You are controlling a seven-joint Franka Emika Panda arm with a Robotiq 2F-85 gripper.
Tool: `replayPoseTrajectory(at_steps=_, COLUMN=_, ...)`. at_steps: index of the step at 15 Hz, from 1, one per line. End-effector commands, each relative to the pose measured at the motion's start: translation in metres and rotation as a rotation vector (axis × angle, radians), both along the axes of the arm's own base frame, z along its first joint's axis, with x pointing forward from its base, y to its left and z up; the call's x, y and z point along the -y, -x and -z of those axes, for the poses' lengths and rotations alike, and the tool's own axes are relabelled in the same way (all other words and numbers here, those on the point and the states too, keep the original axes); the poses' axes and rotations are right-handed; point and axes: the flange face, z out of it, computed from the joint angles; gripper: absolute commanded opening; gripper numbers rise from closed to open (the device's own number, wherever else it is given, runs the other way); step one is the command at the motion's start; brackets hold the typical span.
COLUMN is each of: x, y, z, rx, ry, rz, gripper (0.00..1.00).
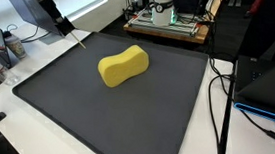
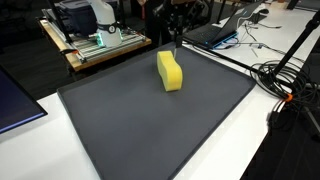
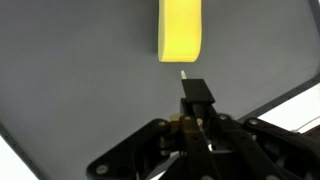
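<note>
Right now my claw (image 3: 196, 92) is pinching shut on a thin stick (image 1: 73, 34), perhaps a pen; the view is too small to say. It is hovering over the dark mat (image 1: 70, 113). The yellow sponge (image 1: 123, 65) is standing on its long narrow side on this mat, near the stick's tip but apart from it. I am judging the sponge light, soft and springy, not slippery, so taking hold across its narrow waist is looking best.

Even, diffuse indoor light, only faint soft shadow around the sponge (image 1: 123, 66), low-resolution softness in all views
</note>
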Motion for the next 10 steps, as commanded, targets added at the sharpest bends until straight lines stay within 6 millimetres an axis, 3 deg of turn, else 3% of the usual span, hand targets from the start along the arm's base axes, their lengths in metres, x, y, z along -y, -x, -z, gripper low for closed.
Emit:
replayPoseTrajectory(at_steps=1, x=0.027, y=0.027, z=-0.018, rx=0.028, ry=-0.112, rz=0.031, gripper=0.03)
replayPoseTrajectory(at_steps=5, x=0.046, y=0.054, z=-0.02, rx=0.08, ry=-0.156, rz=0.013, gripper=0.03)
replayPoseTrajectory(at_steps=10, x=0.034, y=0.093, z=-0.007, rx=0.157, ry=-0.126, rz=-0.064, gripper=0.03)
